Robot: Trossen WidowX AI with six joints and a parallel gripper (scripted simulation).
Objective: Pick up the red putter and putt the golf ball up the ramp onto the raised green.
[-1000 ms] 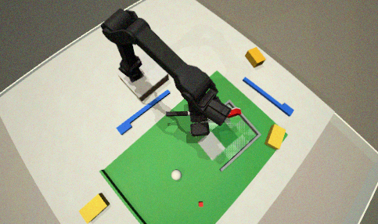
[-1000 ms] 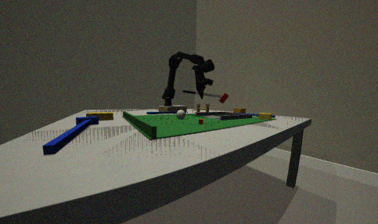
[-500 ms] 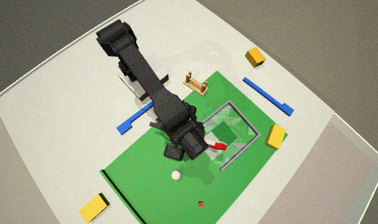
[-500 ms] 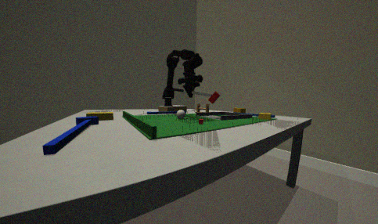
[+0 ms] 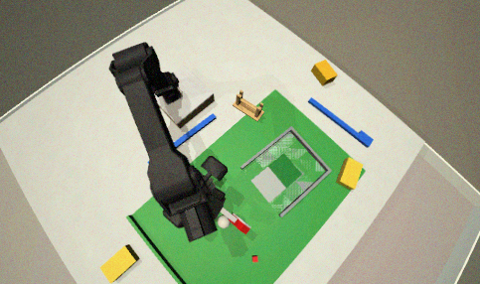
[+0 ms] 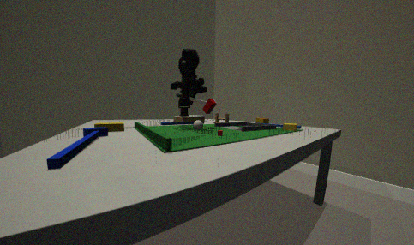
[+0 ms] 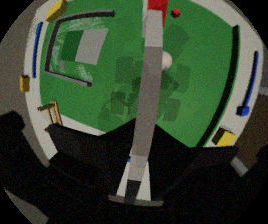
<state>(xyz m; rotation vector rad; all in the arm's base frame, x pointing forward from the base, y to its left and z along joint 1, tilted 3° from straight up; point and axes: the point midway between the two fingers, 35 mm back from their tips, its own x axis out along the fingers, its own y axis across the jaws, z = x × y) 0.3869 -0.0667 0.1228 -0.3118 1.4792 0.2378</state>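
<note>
Red putter [image 5: 234,220] sits clamped by its grey shaft in my gripper [image 7: 137,189], head raised off the green mat [image 5: 265,243] so I can line up a stroke. Just beside that head lies the golf ball [image 5: 223,222]; beyond it waits the raised green [image 5: 285,170].

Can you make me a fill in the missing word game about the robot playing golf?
The pincer is shut on the putter, whose head is ____.
The golf ball is ____ in color.
The ball rests on the ____ mat.
In the exterior view, the putter head hangs ____ the ball.

Missing words: red; white; green; above
</note>
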